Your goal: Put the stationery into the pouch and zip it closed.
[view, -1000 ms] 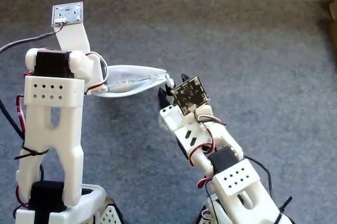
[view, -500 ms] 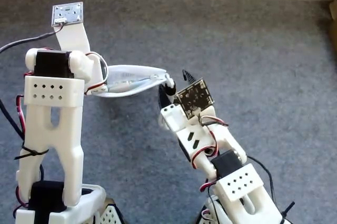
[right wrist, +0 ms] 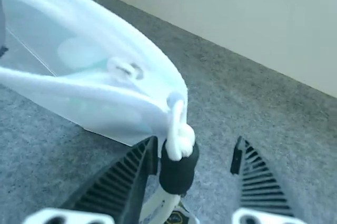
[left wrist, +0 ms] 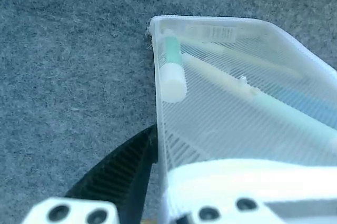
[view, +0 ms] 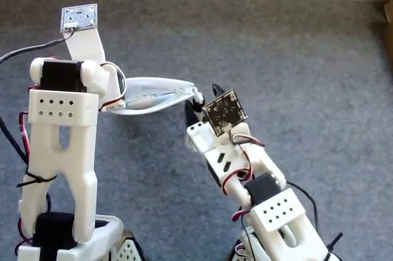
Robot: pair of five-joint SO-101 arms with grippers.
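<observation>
The translucent white pouch (view: 153, 94) stands on edge on the grey carpet. Inside it lie a green-and-white stick (left wrist: 171, 68) and pale pens (left wrist: 247, 89). My left gripper (left wrist: 160, 155) is shut on one end of the pouch, black finger outside and the other finger hidden from view. At the other end hangs the zip pull (right wrist: 179, 163), a white cord with a black toggle. My right gripper (right wrist: 196, 142) stands open around that pull, which rests close to one black finger (right wrist: 124, 179). In the high view the right gripper (view: 201, 98) sits at the pouch's right tip. I cannot tell how far the zip is drawn.
Grey carpet (view: 307, 58) spreads free to the right and behind the pouch. A pale wall (right wrist: 237, 18) runs along the far edge. The left arm's white body (view: 61, 120) stands left of the pouch.
The right arm shifted slightly right and then back a little, staying at the pouch's end with its fingers apart. The left arm and the pouch have kept still.
</observation>
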